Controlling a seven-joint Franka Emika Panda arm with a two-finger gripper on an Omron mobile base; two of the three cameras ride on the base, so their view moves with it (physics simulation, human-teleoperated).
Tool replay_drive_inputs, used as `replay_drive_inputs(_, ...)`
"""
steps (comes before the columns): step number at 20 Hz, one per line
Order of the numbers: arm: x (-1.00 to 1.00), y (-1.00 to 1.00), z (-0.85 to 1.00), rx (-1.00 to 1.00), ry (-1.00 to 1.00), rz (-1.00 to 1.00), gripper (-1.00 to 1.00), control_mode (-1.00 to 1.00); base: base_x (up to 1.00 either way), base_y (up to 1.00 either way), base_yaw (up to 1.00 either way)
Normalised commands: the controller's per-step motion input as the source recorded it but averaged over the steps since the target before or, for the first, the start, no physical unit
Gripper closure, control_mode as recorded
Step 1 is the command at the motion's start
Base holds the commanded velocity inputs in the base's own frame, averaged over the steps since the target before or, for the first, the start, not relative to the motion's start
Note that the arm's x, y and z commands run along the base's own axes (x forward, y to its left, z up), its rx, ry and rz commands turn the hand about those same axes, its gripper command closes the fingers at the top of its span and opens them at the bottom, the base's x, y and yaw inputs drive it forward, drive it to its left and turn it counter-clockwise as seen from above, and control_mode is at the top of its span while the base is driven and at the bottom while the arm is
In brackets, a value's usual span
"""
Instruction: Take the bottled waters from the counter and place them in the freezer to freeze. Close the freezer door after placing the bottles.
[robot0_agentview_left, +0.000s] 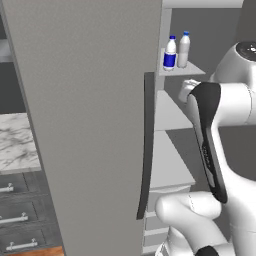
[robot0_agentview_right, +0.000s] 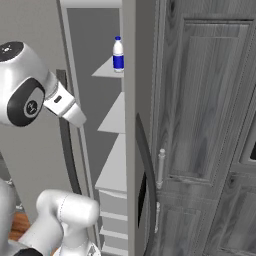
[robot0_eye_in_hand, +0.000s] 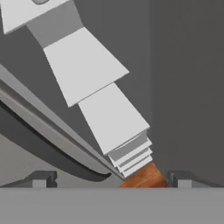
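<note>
1. While the tall flat light-grey freezer door (robot0_agentview_left: 90, 125) stands swung open, its long dark vertical bar handle (robot0_agentview_left: 146, 145) shows along its edge in the left base view.
2. Inside the tall light-grey freezer (robot0_agentview_right: 129, 125), white shelves (robot0_agentview_left: 172, 162) step down one below another to a stack of white drawers (robot0_eye_in_hand: 131, 155) at the bottom.
3. On the top visible shelf stand both bottled waters: the shorter blue-capped bottle with the blue label band (robot0_agentview_left: 170, 53) and the taller plain whitish-clear bottle with a blue cap (robot0_agentview_left: 184, 49), upright and just beside each other (whether they touch cannot be told).
4. From the right base view the banded bottle (robot0_agentview_right: 118, 54) shows at the shelf's front, beside the freezer's other open door.
5. The pincer (robot0_eye_in_hand: 111, 179) has its two small dark fingertips (robot0_eye_in_hand: 41, 179) set wide apart, with nothing between them.
6. Ahead of the pincer, in the hand view, lie the white shelves (robot0_eye_in_hand: 85, 65) and the drawers; a strip of orange-brown wooden floor (robot0_eye_in_hand: 144, 177) shows between the fingertips.
7. The bottles sit well apart from the pincer, beyond the shelves it faces.
8. At the far side of the open door from the pincer lies the white marble worktop with grey veins (robot0_agentview_left: 17, 142), over dark grey drawer fronts with pale bar handles (robot0_agentview_left: 17, 217).
9. Dark grey panelled cabinets (robot0_agentview_right: 200, 125) stand against the freezer's other side.
</note>
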Motion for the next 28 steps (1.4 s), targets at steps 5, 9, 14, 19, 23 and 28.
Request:
replay_drive_inputs(5, -0.43, 0.0, -0.51, -0.04, 0.0, 0.08, -1.0, -1.0, 0.0, 0.0, 0.0)
replay_drive_inputs(9, -0.61, 0.01, -0.15, 0.0, 0.0, 0.24, -1.0, -1.0, 0.0, 0.0, 0.0)
replay_drive_inputs(14, -0.24, 0.0, -0.05, -0.05, 0.07, 0.24, -1.0, -1.0, 0.0, 0.0, 0.0)
replay_drive_inputs(19, -0.06, 0.05, -0.08, 0.0, 0.04, 0.1, -1.0, -1.0, 0.0, 0.0, 0.0)
replay_drive_inputs(23, 0.0, 0.03, -0.03, 0.0, 0.0, 0.0, -1.0, -1.0, 0.0, 0.0, 0.0)
replay_drive_inputs(28, 0.0, 0.01, 0.0, 0.0, -0.04, 0.0, -1.0, -1.0, 0.0, 0.0, 0.0)
